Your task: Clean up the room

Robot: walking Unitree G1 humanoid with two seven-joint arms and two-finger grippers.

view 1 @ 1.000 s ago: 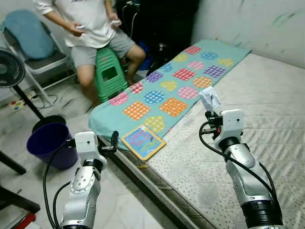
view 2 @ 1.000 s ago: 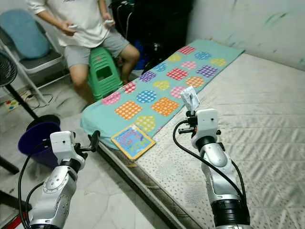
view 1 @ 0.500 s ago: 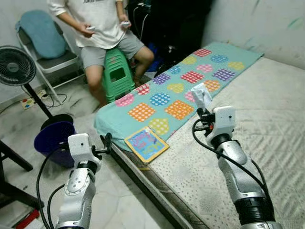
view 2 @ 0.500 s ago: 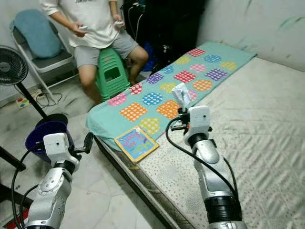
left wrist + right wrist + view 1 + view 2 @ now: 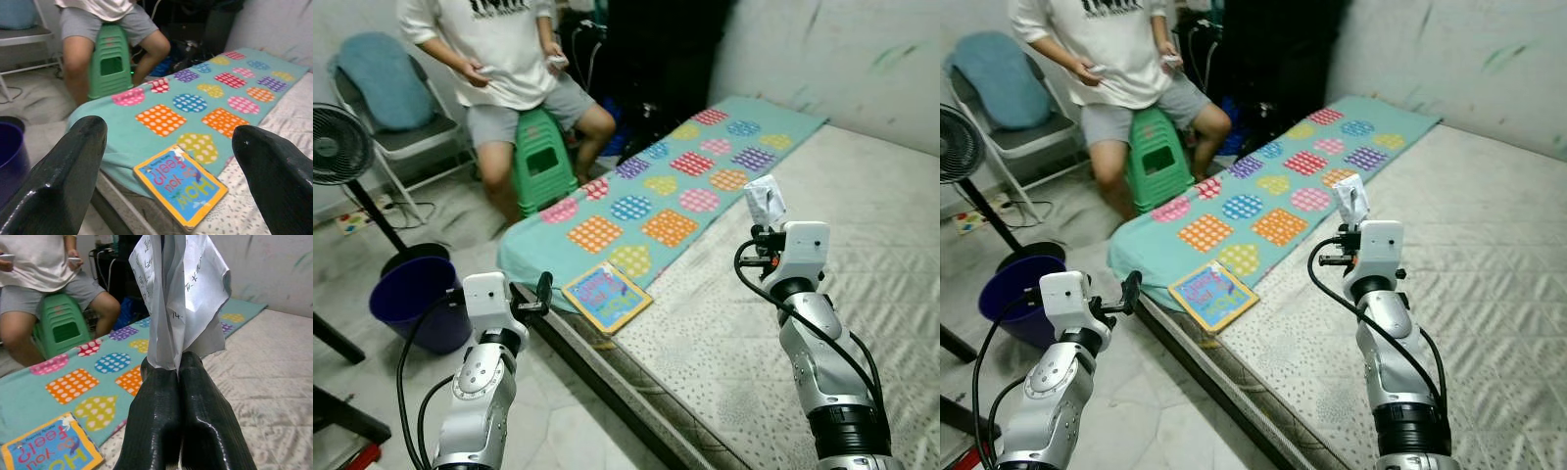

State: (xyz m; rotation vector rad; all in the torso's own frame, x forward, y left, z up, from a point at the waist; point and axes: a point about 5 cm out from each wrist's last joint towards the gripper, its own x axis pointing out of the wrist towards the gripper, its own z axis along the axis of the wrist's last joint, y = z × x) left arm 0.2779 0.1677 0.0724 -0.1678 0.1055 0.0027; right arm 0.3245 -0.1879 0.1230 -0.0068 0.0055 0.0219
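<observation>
My right gripper [image 5: 761,230] is raised over the mattress [image 5: 871,245] and is shut on a crumpled white paper with handwriting [image 5: 181,293], which sticks up above the fingers [image 5: 161,396]. My left gripper [image 5: 166,132] stands open and holds nothing, off the bed's near corner above the floor. A colourful children's book [image 5: 607,296] lies at the mattress edge, partly on the teal patterned blanket [image 5: 666,186]. A dark blue bin [image 5: 416,294] stands on the floor to the left of my left arm.
A person sits on a green stool [image 5: 538,162] beyond the blanket, holding small devices. A standing fan [image 5: 337,145] and a folding chair with a blue cushion [image 5: 382,98] are at the far left. The wall runs behind the bed.
The camera view shifted only slightly. My right gripper still holds the paper up and my left gripper stays open; neither arm has clearly changed pose.
</observation>
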